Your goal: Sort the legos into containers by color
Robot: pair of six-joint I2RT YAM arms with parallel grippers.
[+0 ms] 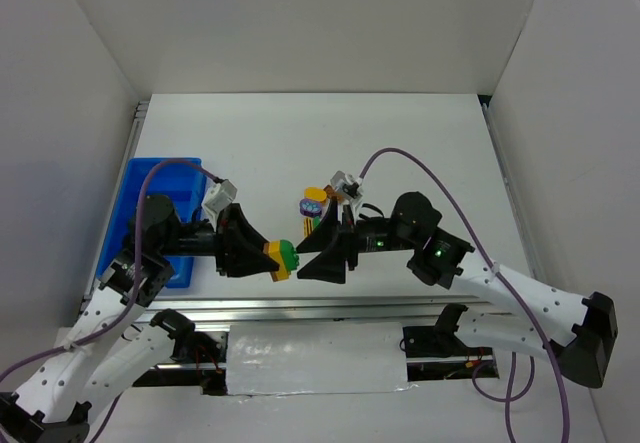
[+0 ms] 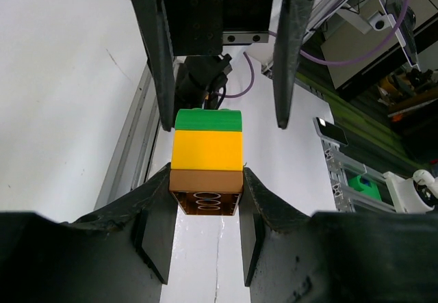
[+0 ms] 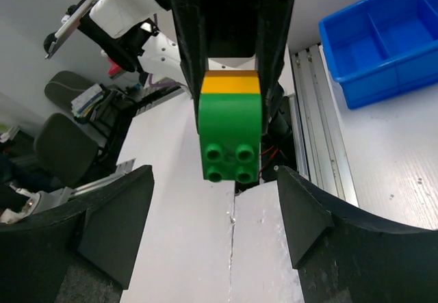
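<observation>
My left pincer [image 2: 205,195] is clamping the brown-orange brick [image 2: 205,180] of a brown-yellow-green lego stack [image 1: 281,257] over the tabletop's [image 1: 420,153] near edge | my right pincer [image 3: 215,176] is gaping round the green brick [image 3: 231,128], not touching | probably light, rigid, slick: flat sides are looking best | only the top view is showing loose legos [image 1: 313,201] mid-tabletop

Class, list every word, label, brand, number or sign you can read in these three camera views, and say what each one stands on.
No text can be read in any view.
Green brick: studs look plain, no lettering legible.
Brown brick: underside shows only round tubes, no marking legible.
Blue tray: no label visible.
Loose bricks: too small to tell.
</observation>
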